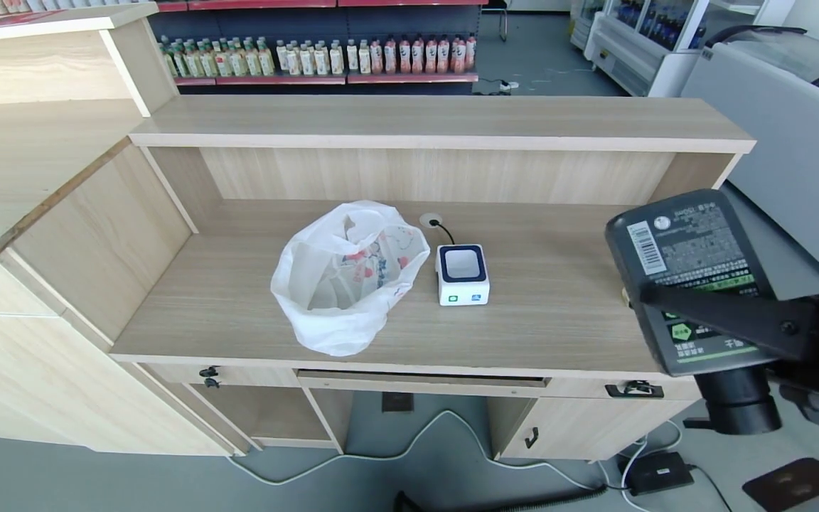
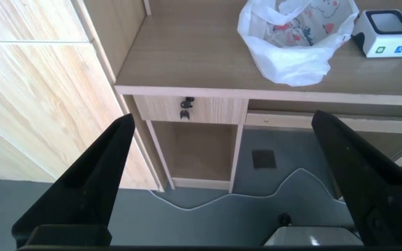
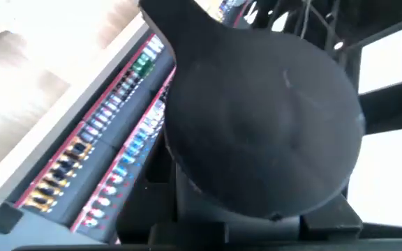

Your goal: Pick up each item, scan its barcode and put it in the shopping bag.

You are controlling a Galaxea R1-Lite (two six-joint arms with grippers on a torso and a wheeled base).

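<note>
A dark pump bottle (image 1: 687,256) with a white barcode label near its upper left corner hangs beyond the counter's right end, its printed face toward me. My right gripper (image 1: 665,302) is shut on it, one finger crossing its front; in the right wrist view the bottle (image 3: 264,132) is a dark rounded mass close to the lens. A white plastic shopping bag (image 1: 342,277) (image 2: 295,42) lies open at mid-counter. Just right of it sits the white barcode scanner (image 1: 462,274) (image 2: 384,31). My left gripper (image 2: 223,122) is open and holds nothing, raised in front of the counter's left side.
The wooden counter (image 1: 559,299) has a raised back ledge and a side wall on the left. A black cable (image 1: 443,231) runs from the scanner to a hole behind it. Drawers and open cabinets lie under the front edge. A freezer (image 1: 793,121) stands at the right.
</note>
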